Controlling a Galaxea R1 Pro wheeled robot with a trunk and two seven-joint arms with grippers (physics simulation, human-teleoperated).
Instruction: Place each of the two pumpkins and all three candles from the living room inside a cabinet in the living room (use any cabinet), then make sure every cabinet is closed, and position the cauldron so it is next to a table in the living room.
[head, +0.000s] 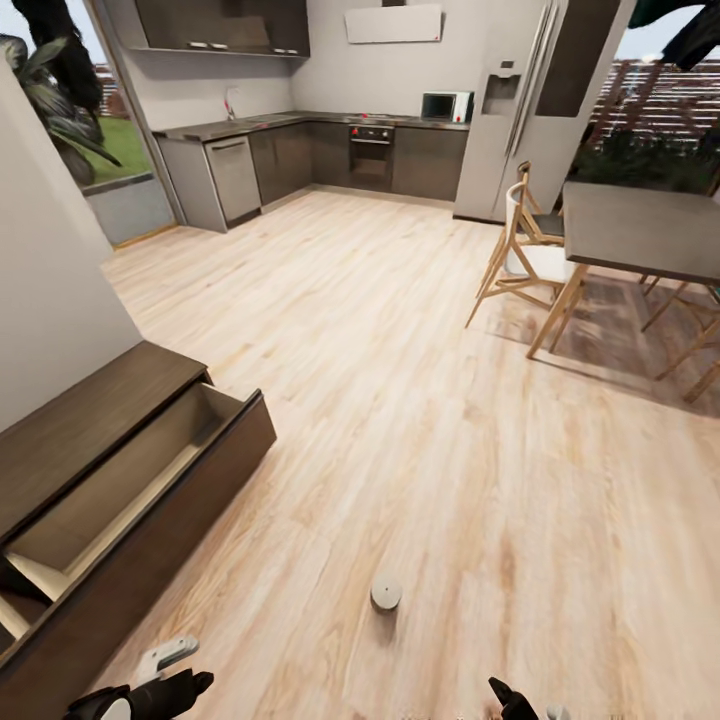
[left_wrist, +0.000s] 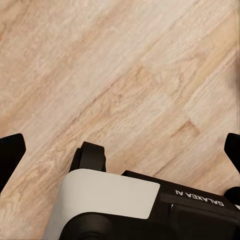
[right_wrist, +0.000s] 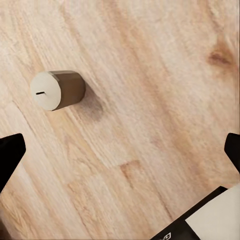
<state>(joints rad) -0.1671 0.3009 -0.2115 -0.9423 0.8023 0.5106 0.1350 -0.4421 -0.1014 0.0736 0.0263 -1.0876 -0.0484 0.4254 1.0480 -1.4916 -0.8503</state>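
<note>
A stubby pale candle (head: 386, 594) stands upright on the wood floor, a short way ahead of both arms. The right wrist view shows that candle (right_wrist: 57, 90) off to one side of my open right gripper (right_wrist: 120, 150), well clear of its fingertips (right_wrist: 10, 152). My right gripper (head: 512, 697) peeks in at the head view's bottom edge. My left gripper (head: 180, 672) hangs open over bare floor beside the cabinet (head: 90, 420); in its own wrist view the left gripper (left_wrist: 120, 150) holds nothing. The long dark-brown cabinet at the left has a wide drawer (head: 150, 470) pulled out, its beige inside empty where visible.
A dark-topped dining table (head: 640, 230) with wooden chairs (head: 525, 250) stands at the right. The grey kitchen units (head: 300, 155) and a tall fridge (head: 520, 110) line the far wall. A white wall (head: 50, 280) rises behind the cabinet. Open wood floor lies between.
</note>
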